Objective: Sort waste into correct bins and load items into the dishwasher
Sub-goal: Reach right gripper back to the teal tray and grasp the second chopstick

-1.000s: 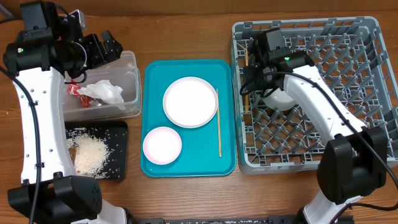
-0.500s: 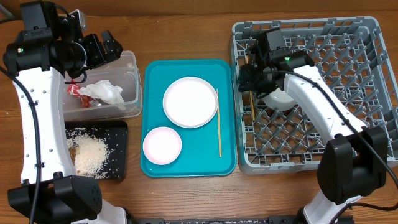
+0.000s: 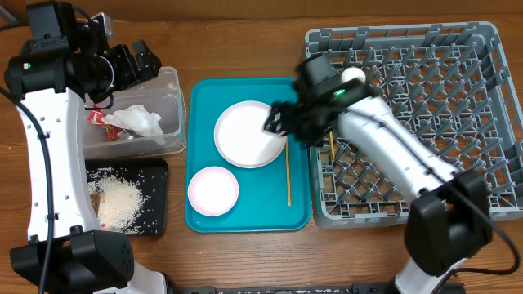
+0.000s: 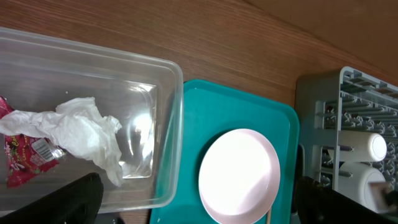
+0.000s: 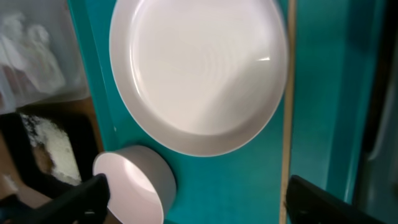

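My right gripper (image 3: 286,126) hangs open and empty over the teal tray, above the right edge of the pale pink plate (image 3: 245,135) (image 5: 199,68). A small pink-white bowl (image 3: 212,190) (image 5: 134,186) sits in front of the plate. One chopstick (image 3: 288,175) (image 5: 287,124) lies along the tray's right side. Another chopstick (image 3: 333,151) lies in the grey dish rack (image 3: 482,49), near the white cup (image 3: 353,75) (image 4: 367,146). My left gripper (image 3: 137,64) is open above the clear tub (image 3: 173,122), which holds the tissue (image 4: 74,130) and red wrapper (image 4: 22,155). My right arm hides the greyish-white bowl.
The black tray (image 3: 155,171) in front of the tub holds rice grains (image 3: 118,200) and brown bits. The teal tray (image 3: 270,216) lies between the tub and the rack. My right arm stretches across the rack's left side.
My right gripper opened, leaving a chopstick in the rack, and swung left from the rack to above the teal tray. The left arm has not moved.
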Robot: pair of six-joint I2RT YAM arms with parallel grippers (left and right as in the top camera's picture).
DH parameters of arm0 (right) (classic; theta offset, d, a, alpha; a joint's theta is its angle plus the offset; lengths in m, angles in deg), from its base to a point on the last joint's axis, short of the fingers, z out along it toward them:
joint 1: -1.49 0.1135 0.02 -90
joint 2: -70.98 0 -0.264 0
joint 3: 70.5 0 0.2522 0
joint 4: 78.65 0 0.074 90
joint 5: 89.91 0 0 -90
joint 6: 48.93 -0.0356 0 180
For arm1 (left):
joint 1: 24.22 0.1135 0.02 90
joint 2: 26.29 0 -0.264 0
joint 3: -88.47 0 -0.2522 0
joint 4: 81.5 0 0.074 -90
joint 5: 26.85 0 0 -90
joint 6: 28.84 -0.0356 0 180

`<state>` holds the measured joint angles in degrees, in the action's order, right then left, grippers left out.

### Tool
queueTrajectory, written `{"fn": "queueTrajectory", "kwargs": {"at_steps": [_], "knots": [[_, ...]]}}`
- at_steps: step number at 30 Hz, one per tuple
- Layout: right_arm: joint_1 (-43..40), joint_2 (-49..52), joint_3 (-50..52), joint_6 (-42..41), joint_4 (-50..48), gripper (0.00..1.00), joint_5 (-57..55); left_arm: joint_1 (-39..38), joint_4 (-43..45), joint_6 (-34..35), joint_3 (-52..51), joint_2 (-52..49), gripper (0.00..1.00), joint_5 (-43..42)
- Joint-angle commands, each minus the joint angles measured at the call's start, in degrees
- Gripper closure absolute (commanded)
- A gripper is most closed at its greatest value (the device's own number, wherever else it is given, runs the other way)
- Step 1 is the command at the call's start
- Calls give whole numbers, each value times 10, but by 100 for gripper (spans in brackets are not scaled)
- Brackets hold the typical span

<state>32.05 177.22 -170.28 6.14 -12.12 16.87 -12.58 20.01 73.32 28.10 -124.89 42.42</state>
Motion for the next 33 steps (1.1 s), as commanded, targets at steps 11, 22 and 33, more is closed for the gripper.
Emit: {"fn": "queueTrajectory", "kwargs": {"at_steps": [11, 22, 33], "knots": [[134, -8, 28, -123, 5, 42, -268, 0, 2, 12, 10, -1, 0, 4], [131, -7, 136, -53, -90, 77, -305, 0, 2, 12, 10, -1, 0, 4], [131, -7, 194, -51, -148, 77, -347, 0, 2, 12, 10, -1, 0, 4]]}}
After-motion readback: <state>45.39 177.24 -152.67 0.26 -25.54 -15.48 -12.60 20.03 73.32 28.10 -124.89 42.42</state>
